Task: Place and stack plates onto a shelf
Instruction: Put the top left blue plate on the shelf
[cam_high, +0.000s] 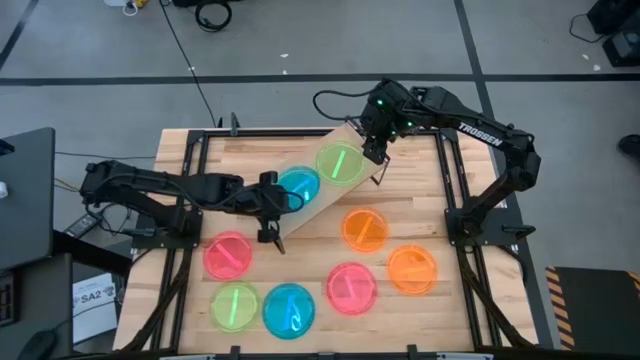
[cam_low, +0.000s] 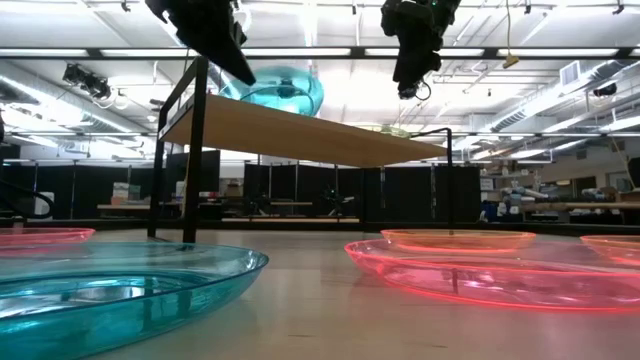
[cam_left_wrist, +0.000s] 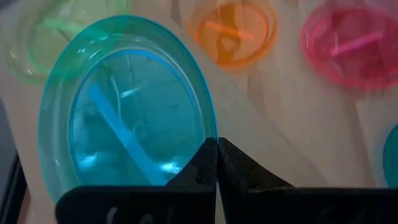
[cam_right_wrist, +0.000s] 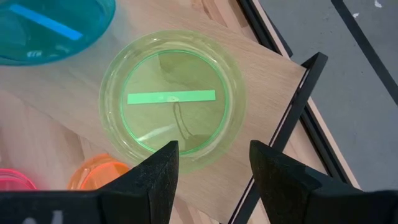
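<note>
blue plate (cam_low: 95, 300) cut off by edge, pink plate (cam_low: 500, 272) likewise

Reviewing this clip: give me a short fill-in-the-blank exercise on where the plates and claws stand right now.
1. The left claw is shut on the rim of the ____ plate above the shelf.
2. The right claw is open above the ____ plate, which rests on the shelf.
3. Counting in the high view, ____ plates lie on the slatted tabletop off the shelf.

Missing words: blue; green; six
</note>
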